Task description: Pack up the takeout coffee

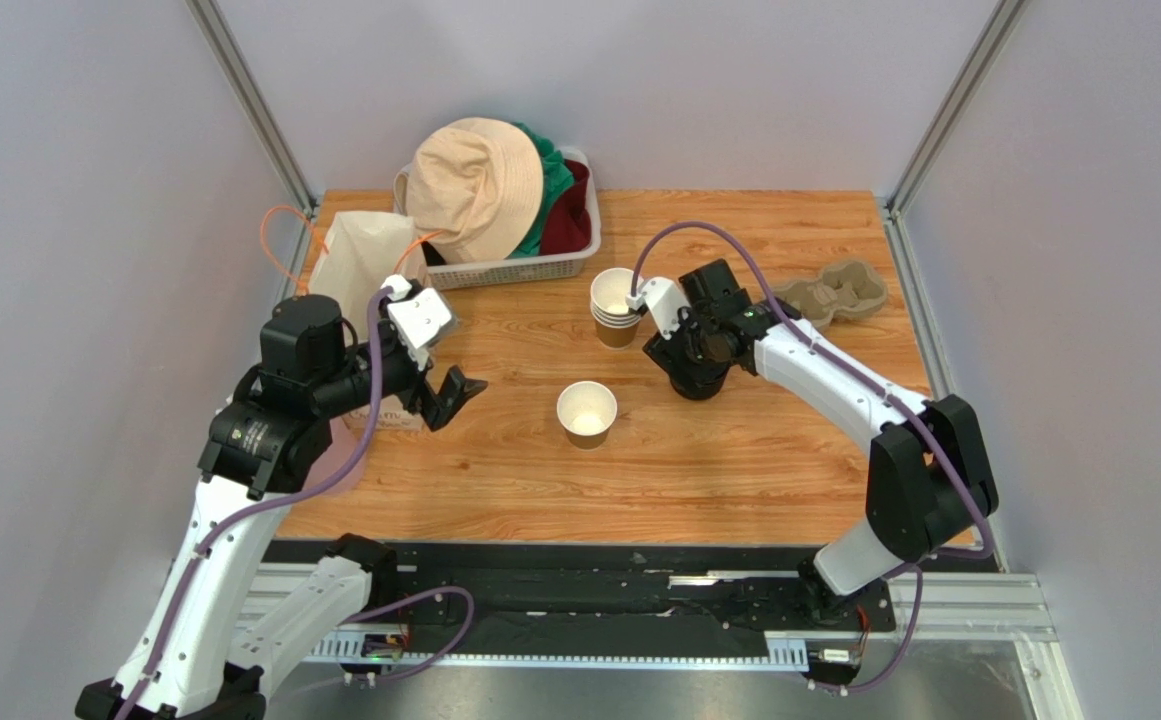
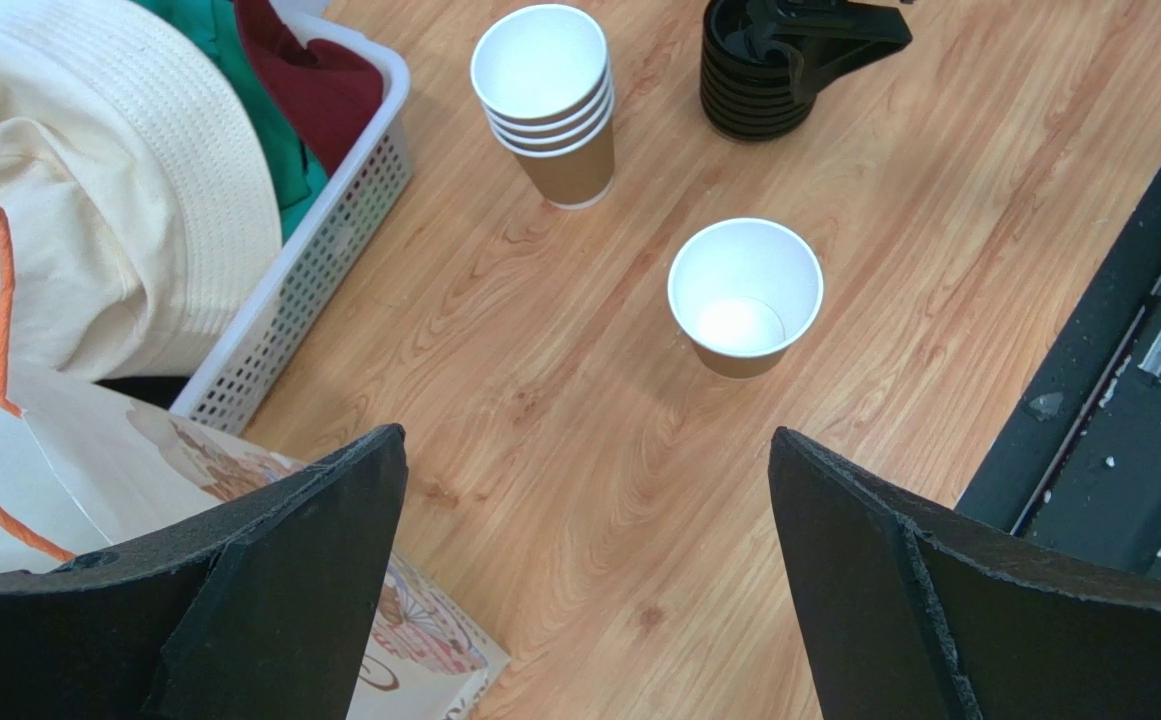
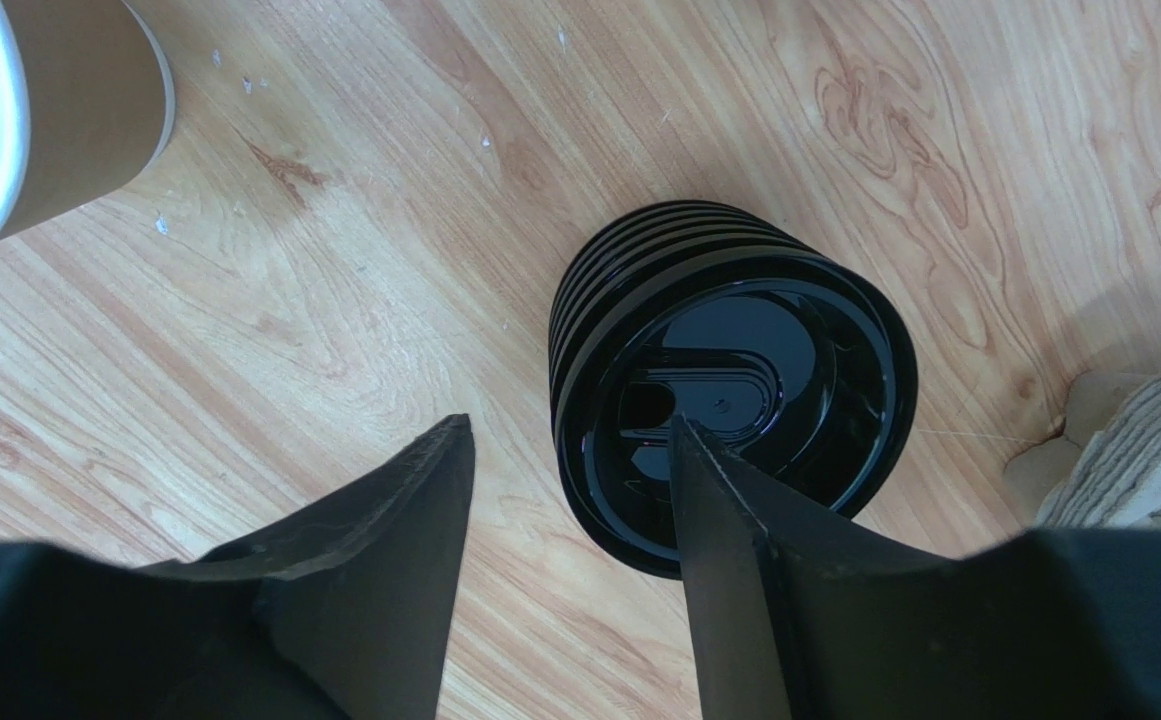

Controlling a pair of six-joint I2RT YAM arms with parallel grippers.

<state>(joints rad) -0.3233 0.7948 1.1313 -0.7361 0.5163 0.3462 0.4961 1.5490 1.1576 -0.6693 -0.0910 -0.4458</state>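
The paper cup (image 1: pixel 586 413) stood upright and lidless near the middle of the table (image 1: pixel 721 465), mouth up, long axis vertical. Beyond it, the right pincer (image 3: pixel 568 428) was partly open astride the rim of the top lid (image 3: pixel 759 383) on the stack of black lids (image 1: pixel 696 375), one finger over the lid and the other outside. Whether either touched could not be told. The left pincer (image 2: pixel 583 450) hung fully released, holding nothing, beside the paper bag (image 2: pixel 75 465). From overhead, the right wrist hid its own fingers.
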